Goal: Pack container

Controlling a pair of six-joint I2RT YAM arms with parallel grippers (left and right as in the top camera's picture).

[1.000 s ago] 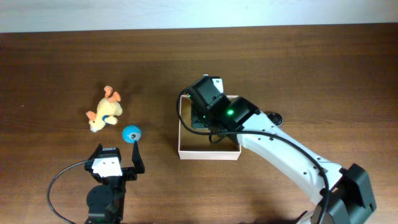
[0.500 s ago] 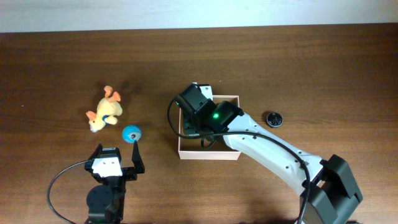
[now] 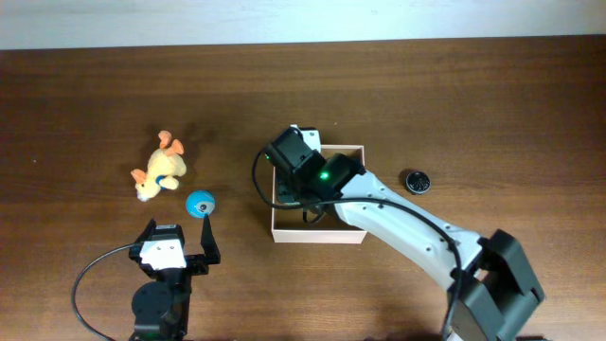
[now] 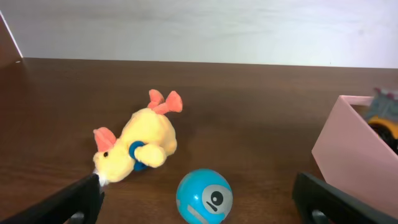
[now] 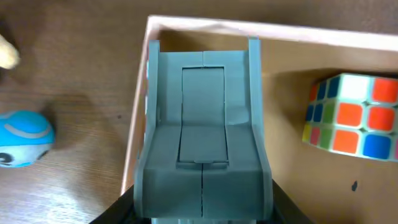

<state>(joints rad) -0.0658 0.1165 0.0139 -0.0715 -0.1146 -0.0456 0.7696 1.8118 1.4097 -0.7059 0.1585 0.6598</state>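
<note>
Left jaws wide, right jaws partly closed.

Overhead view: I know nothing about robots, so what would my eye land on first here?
Most striking is the white right arm with its green light, reaching into the container mid-table, its black fingers holding a toy truck beside a colourful puzzle cube. Left of it lie a yellow plush toy and a blue ball, just ahead of the left fingers, spread open.
</note>
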